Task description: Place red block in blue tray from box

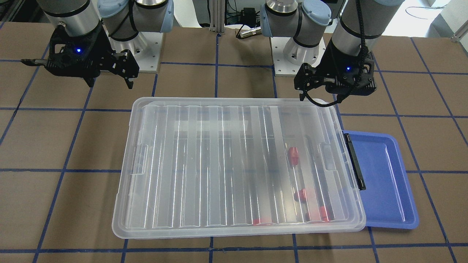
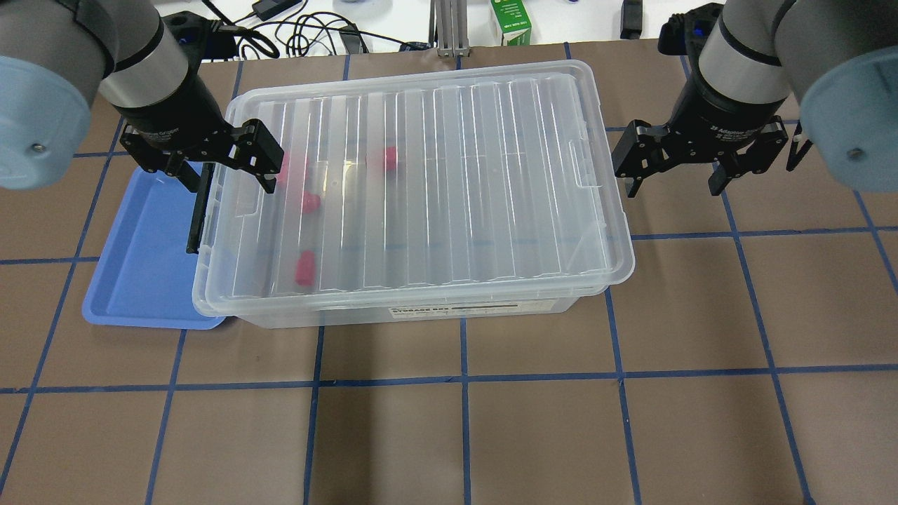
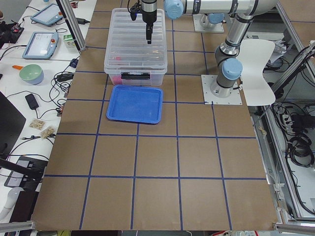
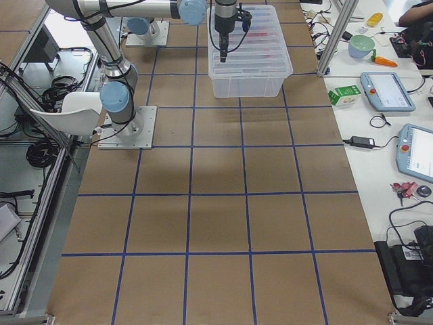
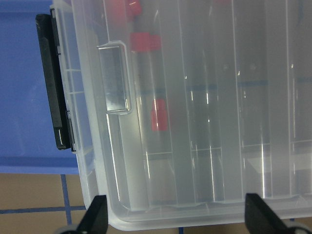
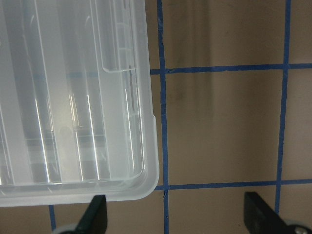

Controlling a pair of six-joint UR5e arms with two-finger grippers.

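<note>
The box [image 2: 449, 175] is a clear bin with its ribbed lid on; its black latch [image 2: 198, 210] faces the blue tray [image 2: 137, 273]. Several red blocks lie inside under the lid, one [image 2: 390, 158] nearer the middle, another [image 2: 304, 268] near the front wall. The tray is bare and tucked against the box's latch end [image 1: 387, 175]. My left gripper [image 2: 228, 184] hovers open and empty above the latch end; its wrist view shows a red block [image 5: 160, 115] below. My right gripper [image 2: 673, 189] hovers open and empty just beyond the box's other end [image 6: 73, 97].
The brown table [image 2: 491, 421] carries a blue tape grid. A green carton [image 2: 515, 24] and cables lie beyond the table's far edge. The arm bases [image 1: 146, 51] stand behind the box.
</note>
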